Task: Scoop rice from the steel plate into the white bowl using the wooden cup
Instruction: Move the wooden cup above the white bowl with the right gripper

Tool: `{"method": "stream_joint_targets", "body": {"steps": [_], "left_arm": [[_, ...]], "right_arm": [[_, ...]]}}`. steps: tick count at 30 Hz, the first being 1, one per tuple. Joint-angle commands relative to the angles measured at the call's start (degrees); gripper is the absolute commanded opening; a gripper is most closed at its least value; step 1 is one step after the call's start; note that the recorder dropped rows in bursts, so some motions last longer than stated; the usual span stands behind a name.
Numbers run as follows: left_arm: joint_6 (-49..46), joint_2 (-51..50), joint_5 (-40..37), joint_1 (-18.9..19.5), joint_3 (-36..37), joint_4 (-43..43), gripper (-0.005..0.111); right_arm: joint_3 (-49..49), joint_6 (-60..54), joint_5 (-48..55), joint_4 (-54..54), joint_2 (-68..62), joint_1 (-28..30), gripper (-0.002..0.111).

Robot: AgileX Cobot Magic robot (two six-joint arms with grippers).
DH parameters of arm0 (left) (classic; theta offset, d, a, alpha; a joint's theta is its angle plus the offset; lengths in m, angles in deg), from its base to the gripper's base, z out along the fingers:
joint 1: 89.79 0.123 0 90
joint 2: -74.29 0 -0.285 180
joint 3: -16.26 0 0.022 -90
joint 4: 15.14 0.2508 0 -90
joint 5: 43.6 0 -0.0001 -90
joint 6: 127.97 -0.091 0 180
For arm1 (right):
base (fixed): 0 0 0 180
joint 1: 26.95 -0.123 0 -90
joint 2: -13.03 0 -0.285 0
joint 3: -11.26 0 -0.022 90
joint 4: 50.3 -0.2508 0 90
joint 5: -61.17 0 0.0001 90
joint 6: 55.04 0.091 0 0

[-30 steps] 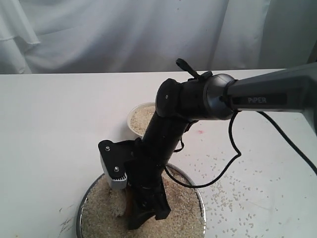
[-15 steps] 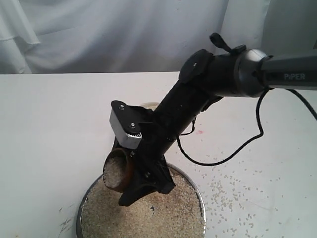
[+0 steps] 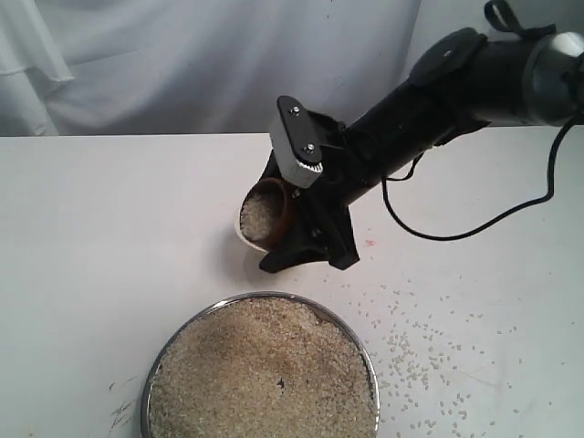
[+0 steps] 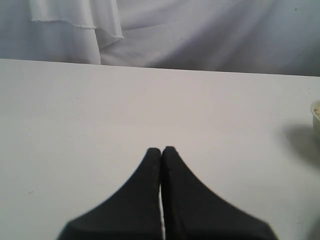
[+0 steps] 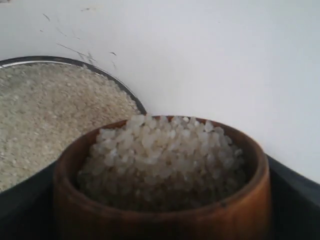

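My right gripper (image 3: 294,239) is shut on the wooden cup (image 3: 274,212), which is held off the table and tipped toward the left. The cup (image 5: 165,215) is heaped with rice (image 5: 165,150). It hangs in front of the white bowl (image 3: 241,237), of which only a sliver shows below the cup. The bowl's edge (image 4: 316,113) also peeks into the left wrist view. The steel plate (image 3: 367,354), piled with rice (image 3: 265,374), lies at the front, apart from the gripper. My left gripper (image 4: 161,150) is shut and empty over bare table.
Loose grains (image 3: 411,347) are scattered over the white table to the right of the plate. A small pink mark (image 3: 370,244) lies beside the gripper. The arm's black cable (image 3: 474,224) droops above the table. A white curtain (image 3: 182,64) hangs behind.
The right gripper has lifted the cup out of the rice on the plate, filled, and carried it up and back toward the white bowl. The left gripper shows no earlier frame.
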State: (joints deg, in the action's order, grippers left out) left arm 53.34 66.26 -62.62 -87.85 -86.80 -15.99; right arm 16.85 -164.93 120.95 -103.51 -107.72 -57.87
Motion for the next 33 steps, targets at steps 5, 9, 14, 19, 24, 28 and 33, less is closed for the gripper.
{"method": "stream_joint_targets", "body": {"steps": [5, 9, 14, 19, 24, 28, 33], "left_arm": [[0.04, 0.24, 0.76, 0.11, 0.28, 0.05, 0.000], [0.04, 0.24, 0.76, 0.11, 0.28, 0.05, 0.000], [0.04, 0.24, 0.76, 0.11, 0.28, 0.05, 0.000], [0.04, 0.24, 0.76, 0.11, 0.28, 0.05, 0.000], [0.04, 0.24, 0.76, 0.11, 0.28, 0.05, 0.000], [0.04, 0.24, 0.76, 0.11, 0.28, 0.05, 0.000], [0.04, 0.24, 0.76, 0.11, 0.28, 0.05, 0.000]], "right_arm": [[6.59, 4.40, -6.13, 9.97, 1.11, 1.69, 0.000], [8.24, 5.35, -7.75, 12.76, 1.11, 2.36, 0.000], [10.58, 5.35, -9.12, 12.88, -0.19, 4.06, 0.000], [15.63, 5.35, -9.26, 13.31, -4.09, 5.19, 0.000], [21.32, 6.31, -9.26, 14.70, -9.30, 5.28, 0.000], [24.54, 7.98, -9.26, 20.00, -12.54, 5.28, 0.000], [25.08, 7.98, -8.92, 26.15, -13.81, 4.69, 0.000]]}}
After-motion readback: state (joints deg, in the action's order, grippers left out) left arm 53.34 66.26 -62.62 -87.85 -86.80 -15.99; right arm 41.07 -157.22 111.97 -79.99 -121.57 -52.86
